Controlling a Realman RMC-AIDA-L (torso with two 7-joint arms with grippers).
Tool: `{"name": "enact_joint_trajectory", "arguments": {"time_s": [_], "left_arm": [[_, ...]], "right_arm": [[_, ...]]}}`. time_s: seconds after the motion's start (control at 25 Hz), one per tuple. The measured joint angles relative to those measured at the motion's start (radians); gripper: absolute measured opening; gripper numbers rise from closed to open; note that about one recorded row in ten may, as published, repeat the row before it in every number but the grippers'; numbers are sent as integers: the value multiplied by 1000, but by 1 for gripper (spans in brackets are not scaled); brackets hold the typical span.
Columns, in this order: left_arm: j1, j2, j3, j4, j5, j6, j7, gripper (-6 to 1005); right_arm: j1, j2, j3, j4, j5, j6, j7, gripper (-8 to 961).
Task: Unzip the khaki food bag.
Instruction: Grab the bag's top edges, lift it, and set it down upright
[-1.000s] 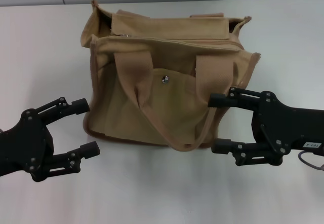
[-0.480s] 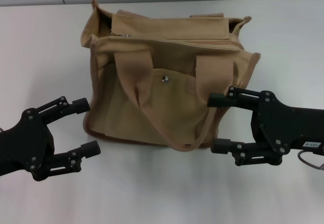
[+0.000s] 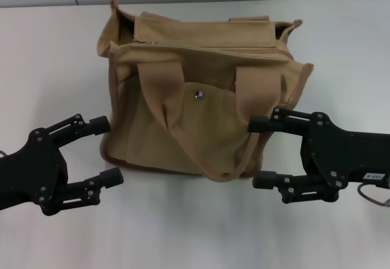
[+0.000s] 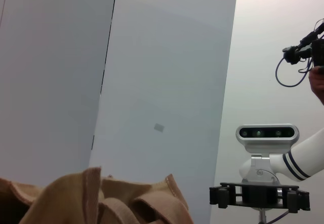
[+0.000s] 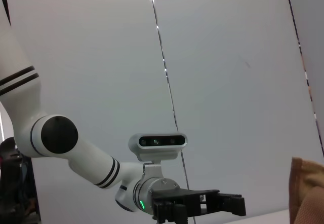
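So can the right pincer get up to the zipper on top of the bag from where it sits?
Probably yes: the right pincer, open, sits low beside the khaki food bag; nothing lies above the bag's top.

A lab: white table [image 3: 49,56], plain grey wall panels [image 4: 162,72].

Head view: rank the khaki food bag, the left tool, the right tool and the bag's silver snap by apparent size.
1. khaki food bag
2-3. right tool and left tool: both open, look alike and sit nearer the camera, so unranked.
4. silver snap
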Motion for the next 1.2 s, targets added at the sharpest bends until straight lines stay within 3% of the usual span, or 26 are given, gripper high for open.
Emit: {"name": "enact_joint_trajectory", "arguments": {"time_s": [1.2], "left_arm": [[-7,-10,1,0,0,-12,4,787]], "right_arm": [[1,1,-9,12,0,4,0,827]]}}
